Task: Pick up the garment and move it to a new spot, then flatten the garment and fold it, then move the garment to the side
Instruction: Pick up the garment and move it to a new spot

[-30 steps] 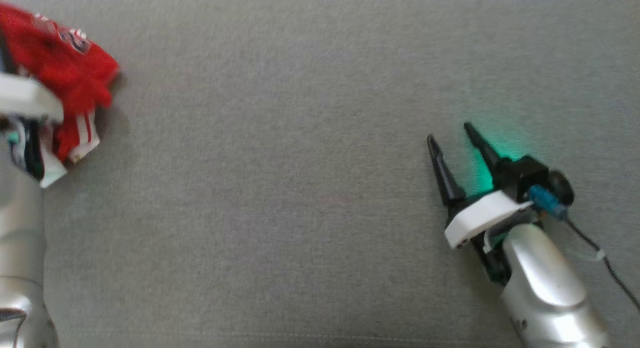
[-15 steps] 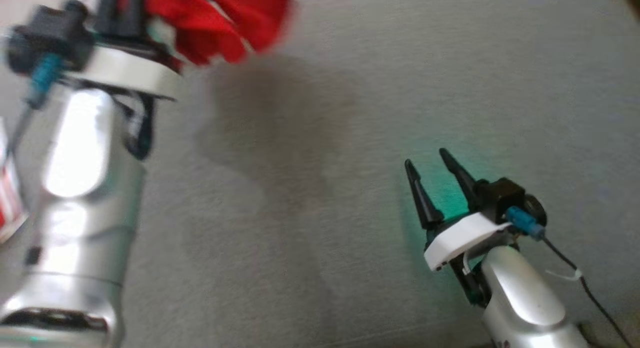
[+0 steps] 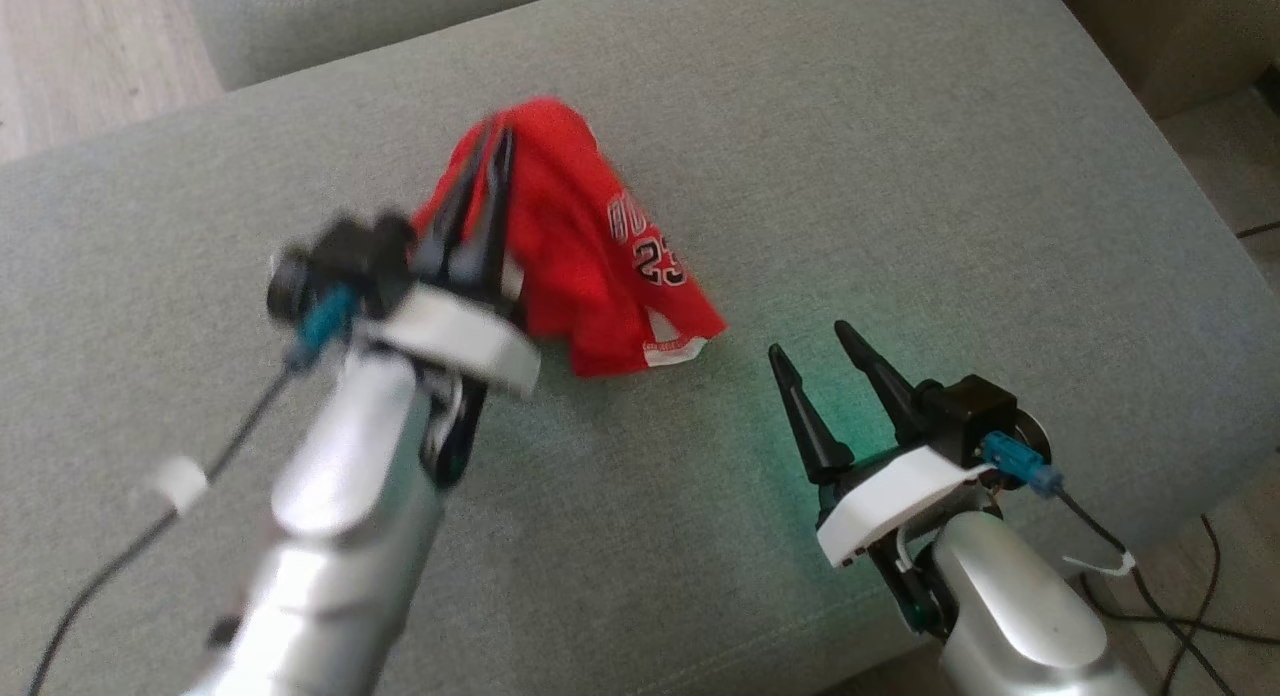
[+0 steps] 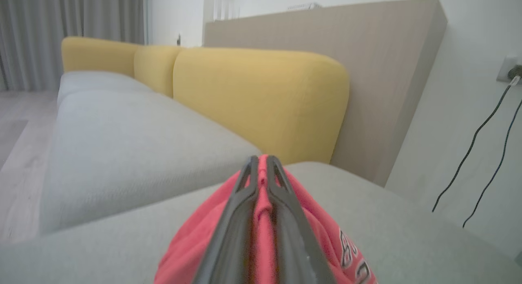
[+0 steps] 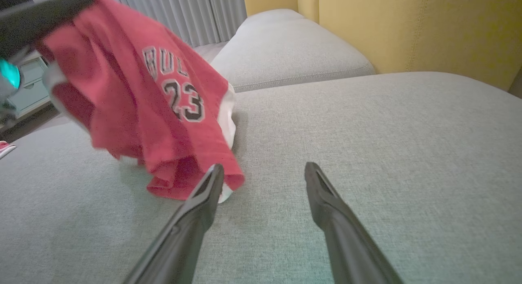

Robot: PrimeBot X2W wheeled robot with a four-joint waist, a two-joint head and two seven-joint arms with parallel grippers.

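**Inspector A:** Class of premises?

**Inspector B:** Domestic living room. There is a grey upholstered sofa (image 3: 900,126), with yellow back cushions (image 4: 261,96) along its rear edge.

**Inspector A:** Corroborating evidence?

**Inspector B:** Floor-length grey curtains (image 4: 40,35). Pale wood floor (image 3: 90,46) beyond the sofa's far left corner. A wall socket (image 4: 509,67) in use on a plain white wall.

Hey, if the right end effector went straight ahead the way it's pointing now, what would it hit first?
Most likely the grey fabric sofa cushion: the right end effector aims low across bare upholstery. The red number 23 jersey hangs just to its left, apparently off that line, though depth is unclear.
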